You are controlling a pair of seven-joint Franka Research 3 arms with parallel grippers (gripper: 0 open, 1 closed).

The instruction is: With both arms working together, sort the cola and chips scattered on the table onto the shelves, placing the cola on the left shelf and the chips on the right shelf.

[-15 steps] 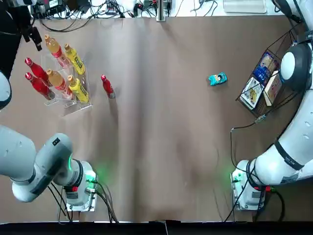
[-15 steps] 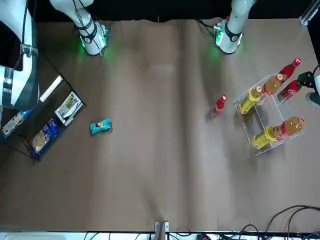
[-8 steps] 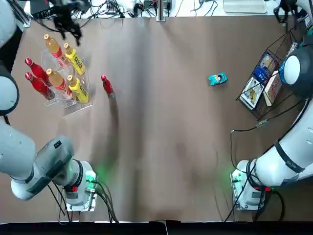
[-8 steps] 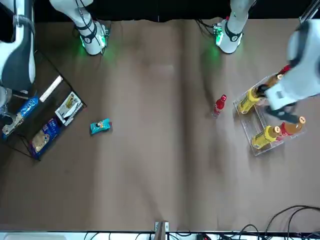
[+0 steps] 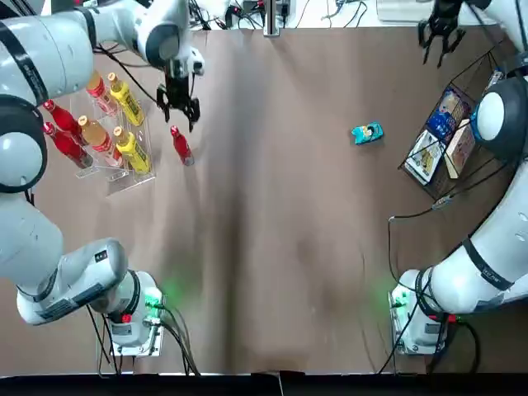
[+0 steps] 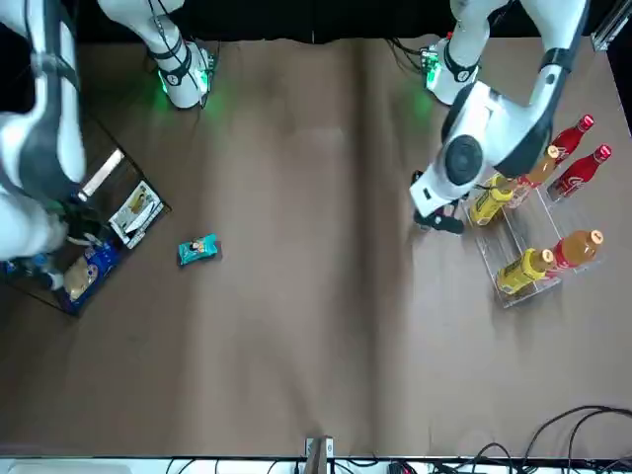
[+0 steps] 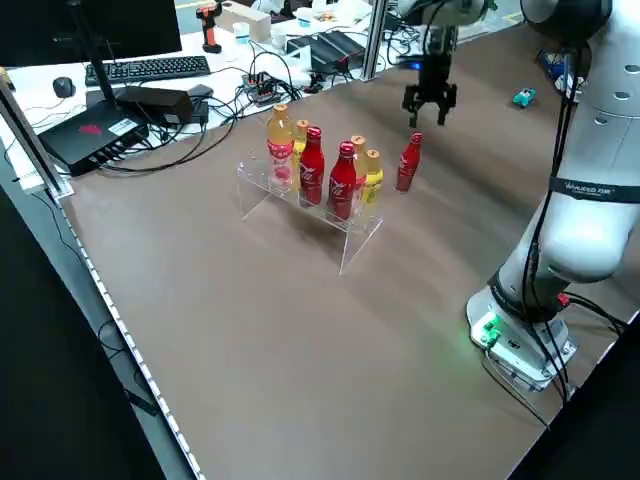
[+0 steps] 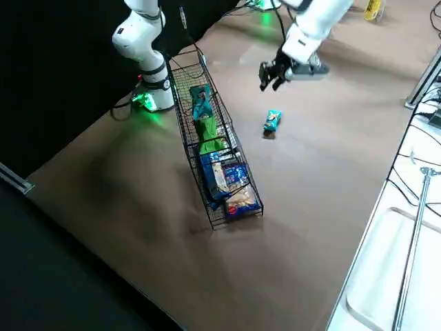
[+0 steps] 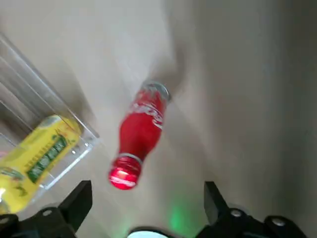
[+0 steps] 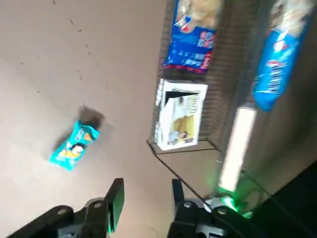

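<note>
Brown table (image 5: 272,247), one cola bottle (image 5: 181,146) standing beside the left shelf (image 5: 124,177).
Left gripper (image 5: 179,106) hovers above it, jaws spread; right gripper (image 5: 437,37) jaws part-open.

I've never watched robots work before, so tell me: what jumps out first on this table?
The left gripper hangs open just above a lone red cola bottle standing on the table, beside the clear left shelf of bottles. Across the table, one teal chips packet lies alone near the black wire right shelf, with the right gripper raised beyond it.
</note>
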